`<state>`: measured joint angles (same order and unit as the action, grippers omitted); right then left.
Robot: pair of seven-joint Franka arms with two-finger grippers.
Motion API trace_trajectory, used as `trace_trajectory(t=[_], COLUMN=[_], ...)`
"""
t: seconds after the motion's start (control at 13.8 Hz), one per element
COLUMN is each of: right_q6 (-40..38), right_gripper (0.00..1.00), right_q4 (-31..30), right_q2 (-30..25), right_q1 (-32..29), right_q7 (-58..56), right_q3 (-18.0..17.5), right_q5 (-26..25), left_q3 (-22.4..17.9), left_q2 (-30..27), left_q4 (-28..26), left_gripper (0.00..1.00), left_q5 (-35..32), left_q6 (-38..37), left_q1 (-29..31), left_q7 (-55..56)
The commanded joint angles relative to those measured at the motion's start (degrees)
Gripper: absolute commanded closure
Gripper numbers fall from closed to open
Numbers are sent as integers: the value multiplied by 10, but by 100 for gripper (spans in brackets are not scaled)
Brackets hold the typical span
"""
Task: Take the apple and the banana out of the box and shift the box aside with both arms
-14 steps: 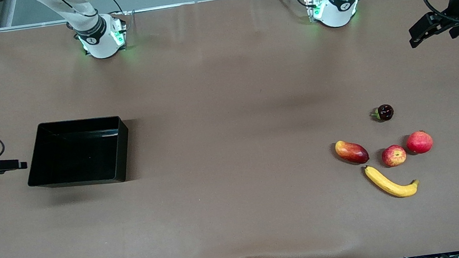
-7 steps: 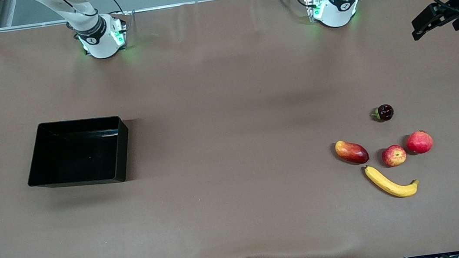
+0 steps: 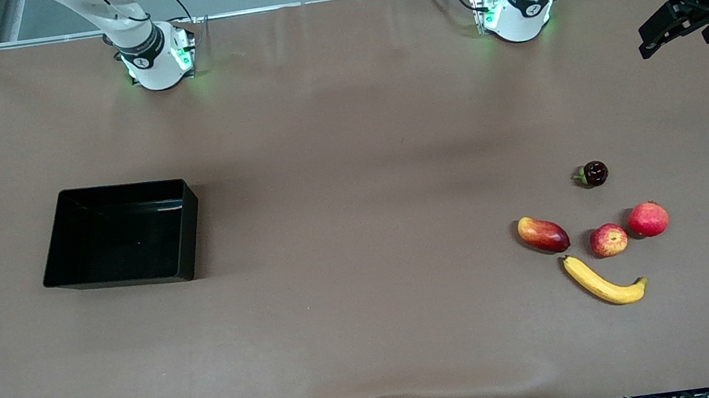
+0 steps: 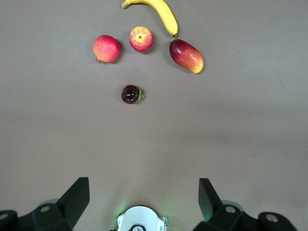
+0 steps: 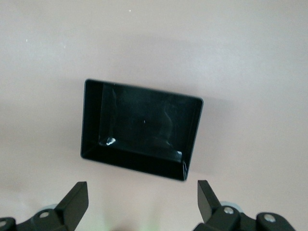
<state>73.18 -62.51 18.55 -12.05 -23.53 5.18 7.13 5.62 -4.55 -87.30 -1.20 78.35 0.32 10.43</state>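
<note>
Brown table: empty black box point(image 3: 120, 234) toward the right arm's end, apple point(image 3: 608, 240) and banana point(image 3: 603, 281) already out toward the left arm's end. Open left gripper point(image 3: 679, 29) and open right gripper point(image 5: 143, 199) hang high, the latter above the box.

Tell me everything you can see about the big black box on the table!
The shallow rectangular glossy black plastic box has low walls and a flat bottom that catches small glints of light. It is empty: no fruit is inside. It sits flat on the brown table toward the right arm's end, well apart from the fruits at the left arm's end. Nothing touches it but the table.
</note>
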Motion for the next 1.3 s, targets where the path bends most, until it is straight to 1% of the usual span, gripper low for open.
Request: trace_trajectory(t=[0.0, 0.07, 0.14, 0.22, 0.36, 0.43, 0.51, 0.65, 0.87, 1.08, 1.23], right_q6=[-29, -41, -46, -46, -19, -6, -3, -8, -13, -15, -10], right_gripper=[0, 0, 0, 0, 0, 0, 0, 0, 0, 0, 0], right_q4=[-13, -16, -28, -50, -129, -163, -182, -188, -190, -194, -215], right_q2=[-49, -61, -70, -90, -154, -182, -196, -202, -200, -203, -219], right_q1=[57, 64, 66, 71, 95, 97, 97, 97, 97, 98, 97], right_q7=[24, 44, 57, 57, 63, 77, 85, 91, 159, 168, 177], right_q3=[4, 10, 12, 13, 21, 22, 22, 18, 18, 4, 4], right_q5=[-59, -65, -59, -57, -60, -59, -57, -57, -57, -57, -57], left_q3=[1, 1, 1, 1, 1, 1, 1, 1, 1, 1, 1], left_q2=[-5, -5, -5, -5, -5, -5, -5, -5, -5, -5, -5], left_q4=[5, 5, 5, 5, 5, 5, 5, 5, 5, 6, 8], left_gripper=[0, 0, 0, 0, 0, 0, 0, 0, 0, 0, 0], left_q5=[-3, -3, -3, -3, -3, -3, -3, -3, -3, -3, -3], left_q6=[-11, -11, -11, -11, -11, -11, -12, -12, -12, -15, -15], left_q1=[2, 3, 3, 3, 3, 3, 3, 3, 2, 3, 3], left_q7=[-2, -2, -2, -2, -2, -2, -2, -2, -2, -2, -2])
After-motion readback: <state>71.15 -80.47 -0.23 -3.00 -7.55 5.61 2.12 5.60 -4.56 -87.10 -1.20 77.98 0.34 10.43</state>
